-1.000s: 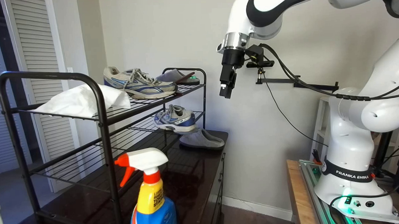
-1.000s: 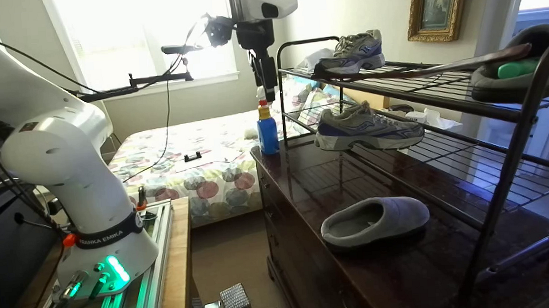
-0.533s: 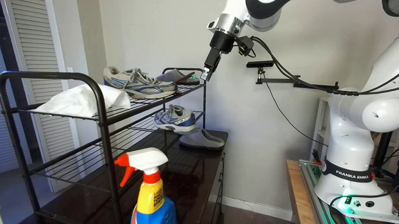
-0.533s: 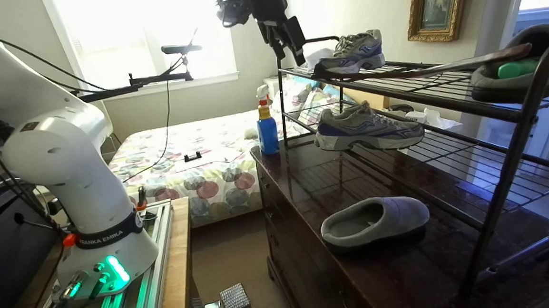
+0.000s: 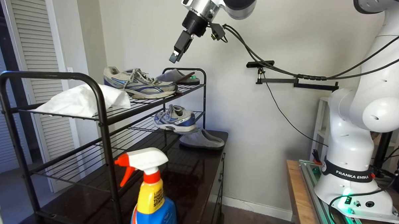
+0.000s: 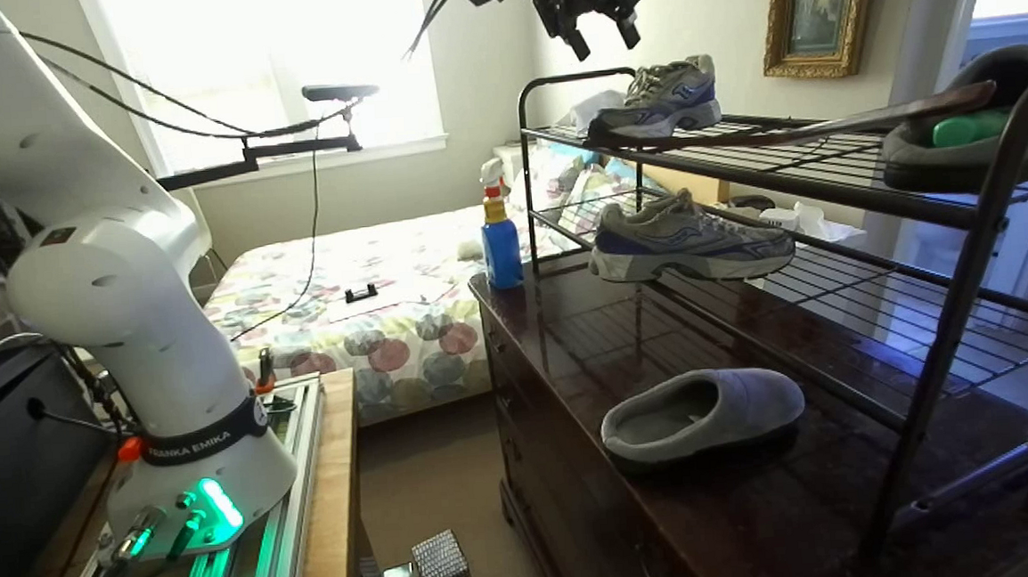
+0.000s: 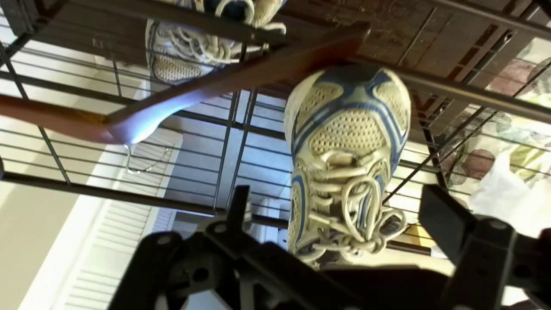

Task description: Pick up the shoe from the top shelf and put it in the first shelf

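The shoe, a grey lace-up sneaker with blue trim and light sole, rests upright on the top shelf in both exterior views (image 5: 140, 86) (image 6: 668, 105) and fills the middle of the wrist view (image 7: 348, 125). The top shelf (image 6: 829, 187) is the rack's upper wire tier. My gripper (image 5: 175, 57) hangs tilted above the shoe's toe side, apart from it; it also shows in an exterior view (image 6: 608, 47). In the wrist view my fingers (image 7: 335, 202) are wide apart, with the shoe's laces seen between them and nothing held. A lower wire shelf (image 6: 777, 351) lies beneath.
A whiter sneaker (image 6: 690, 242) sits on the lower shelf. A brown shoehorn (image 6: 878, 116) lies along the top shelf beside a grey slipper (image 6: 916, 150). White cloth (image 5: 86, 101) lies behind the shoe. Another slipper (image 6: 736, 409) and a spray bottle (image 5: 152, 196) stand on the dresser.
My gripper has moved from beside the rack up and across to over the top shelf, tilting and turning on the way. The shoes and rack have not moved.
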